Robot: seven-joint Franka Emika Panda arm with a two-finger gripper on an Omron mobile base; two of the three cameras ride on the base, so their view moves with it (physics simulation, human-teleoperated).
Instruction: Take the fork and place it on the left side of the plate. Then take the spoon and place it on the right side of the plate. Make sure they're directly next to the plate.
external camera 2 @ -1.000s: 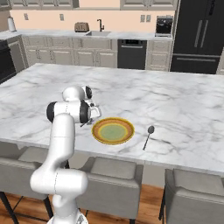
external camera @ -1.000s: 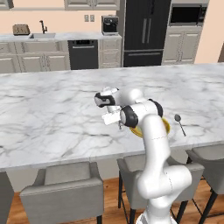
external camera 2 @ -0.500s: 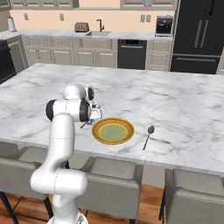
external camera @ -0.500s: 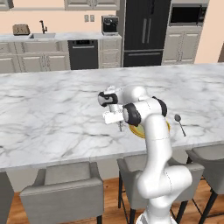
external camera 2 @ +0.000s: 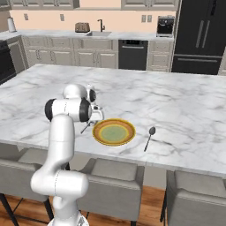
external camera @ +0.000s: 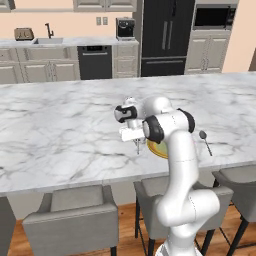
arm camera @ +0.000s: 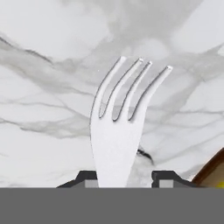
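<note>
Wide white-grey marble island counter (external camera 2: 185, 106), much bare stone behind and left of arm; near edge close by. Round yellow-gold plate with orange rim (external camera 2: 114, 132) near front edge. Dark grey metal spoon (external camera 2: 149, 137) well right of plate, apart. White arm folded, elbow high, gripper (external camera: 137, 145) low just left of plate. Pale silver pronged fork (arm camera: 120, 127) stands between finger tips (arm camera: 162, 178), tines forward; jaws narrowly apart, grip uncertain.

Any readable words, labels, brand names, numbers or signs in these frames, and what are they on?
None can be read: no writing shows on the round yellow-gold plate, the pale silver pronged fork, the dark grey oval-bowled spoon, the white marble counter or the black refrigerator.
</note>
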